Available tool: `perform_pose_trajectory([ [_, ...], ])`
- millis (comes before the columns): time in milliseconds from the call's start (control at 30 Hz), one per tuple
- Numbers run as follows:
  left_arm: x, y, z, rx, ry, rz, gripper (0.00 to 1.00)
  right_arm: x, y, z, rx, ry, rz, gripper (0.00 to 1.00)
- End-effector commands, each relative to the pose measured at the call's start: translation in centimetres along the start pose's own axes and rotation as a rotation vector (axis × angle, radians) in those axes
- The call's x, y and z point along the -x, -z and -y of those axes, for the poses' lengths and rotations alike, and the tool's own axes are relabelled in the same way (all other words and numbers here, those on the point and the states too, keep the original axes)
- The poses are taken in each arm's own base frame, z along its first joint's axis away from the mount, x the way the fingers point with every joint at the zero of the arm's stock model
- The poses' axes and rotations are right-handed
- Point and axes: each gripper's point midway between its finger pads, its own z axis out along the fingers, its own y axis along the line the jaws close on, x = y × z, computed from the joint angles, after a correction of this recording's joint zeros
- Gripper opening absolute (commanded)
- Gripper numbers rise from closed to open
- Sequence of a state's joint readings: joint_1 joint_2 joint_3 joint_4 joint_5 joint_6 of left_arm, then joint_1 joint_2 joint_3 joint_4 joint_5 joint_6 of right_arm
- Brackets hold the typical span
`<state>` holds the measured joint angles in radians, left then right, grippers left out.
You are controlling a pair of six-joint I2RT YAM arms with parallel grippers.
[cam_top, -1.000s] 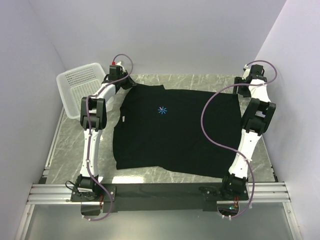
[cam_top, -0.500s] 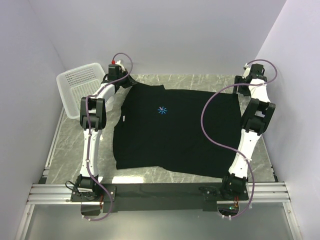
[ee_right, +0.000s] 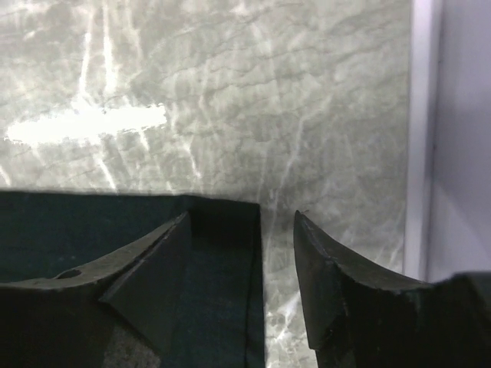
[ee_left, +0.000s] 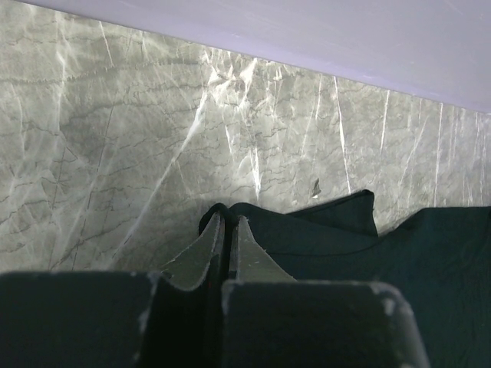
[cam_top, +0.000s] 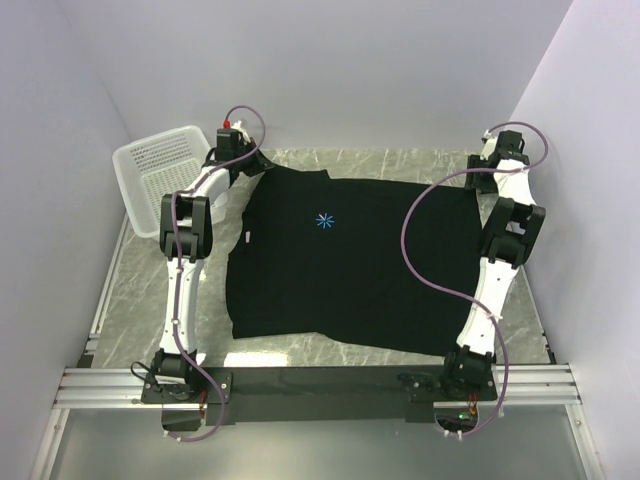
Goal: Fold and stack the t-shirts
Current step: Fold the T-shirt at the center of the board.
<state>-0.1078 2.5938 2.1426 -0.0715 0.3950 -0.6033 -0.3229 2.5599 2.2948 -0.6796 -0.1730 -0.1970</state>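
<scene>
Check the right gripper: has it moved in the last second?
Yes, slightly: the right gripper has edged left, away from the right wall, toward the t-shirt's far right corner.

White mesh basket (cam_top: 160, 175) at the far left corner of the grey marbled table (cam_top: 140, 300), near the wall

A table (cam_top: 380, 160) with a grey, marble-veined top carries two things. A black t-shirt (cam_top: 340, 270) lies spread out flat across the middle of it, front side up, with a small light-blue starburst print (cam_top: 324, 221) showing towards its far left part. Bare tabletop shows all around the cloth. A white plastic mesh basket (cam_top: 150, 175) sits at the far left corner of the table, close against the left wall and apart from the shirt.
</scene>
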Motion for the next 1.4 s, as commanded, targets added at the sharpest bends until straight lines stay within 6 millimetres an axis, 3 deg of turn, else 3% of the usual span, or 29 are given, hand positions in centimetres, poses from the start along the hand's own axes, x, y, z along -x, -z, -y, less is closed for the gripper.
perform_pose_trajectory([
  [0, 3.9, 1.9, 3.4, -0.07, -0.047, 0.081, 0.0, 0.6, -0.2, -1.4, 0.063, 0.028, 0.005, 0.61],
  [233, 3.7, 1.9, 3.3, -0.071, -0.043, 0.074, 0.0, 0.0, -0.4, -2.7, 0.11, 0.046, -0.019, 0.45],
  [267, 3.7, 1.9, 3.4, -0.073, -0.047, 0.074, 0.0, -0.2, -0.4, -2.7, 0.114, 0.045, -0.024, 0.38],
  [433, 4.1, 2.1, 3.7, -0.077, -0.053, 0.08, 0.0, -0.3, -0.1, -2.9, 0.132, 0.051, -0.024, 0.23],
  [567, 4.6, 2.3, 4.0, -0.082, -0.061, 0.092, 0.0, 1.0, 1.1, -2.7, 0.144, 0.058, 0.018, 0.0],
  [700, 5.5, 2.8, 4.6, -0.091, -0.07, 0.113, 0.0, 2.8, 3.0, -2.2, 0.153, 0.053, 0.076, 0.0],
  [833, 6.6, 3.5, 5.2, -0.102, -0.076, 0.137, 0.0, 4.8, 6.2, -2.0, 0.178, 0.055, 0.156, 0.0],
  [900, 7.2, 3.8, 5.4, -0.105, -0.082, 0.15, 0.0, 4.7, 6.7, -2.0, 0.191, 0.046, 0.175, 0.0],
  [933, 7.5, 3.9, 5.3, -0.103, -0.08, 0.155, 0.0, 5.5, 8.3, -2.2, 0.198, 0.051, 0.211, 0.0],
  [1000, 7.9, 4.2, 5.5, -0.11, -0.083, 0.165, 0.0, 5.2, 8.6, -2.2, 0.209, 0.037, 0.239, 0.0],
  [1033, 8.3, 4.4, 5.8, -0.117, -0.086, 0.17, 0.0, 6.0, 10.2, -2.0, 0.206, 0.036, 0.278, 0.0],
  [1133, 8.9, 4.9, 6.1, -0.126, -0.095, 0.179, 0.0, 6.5, 11.9, -1.9, 0.223, 0.011, 0.333, 0.0],
  [1233, 10.0, 5.4, 6.6, -0.148, -0.106, 0.212, 0.0, 7.3, 13.2, -1.4, 0.231, -0.027, 0.373, 0.0],
  [1367, 10.6, 5.9, 6.7, -0.155, -0.106, 0.228, 0.01, 7.4, 13.3, -0.8, 0.224, -0.045, 0.381, 0.0],
])
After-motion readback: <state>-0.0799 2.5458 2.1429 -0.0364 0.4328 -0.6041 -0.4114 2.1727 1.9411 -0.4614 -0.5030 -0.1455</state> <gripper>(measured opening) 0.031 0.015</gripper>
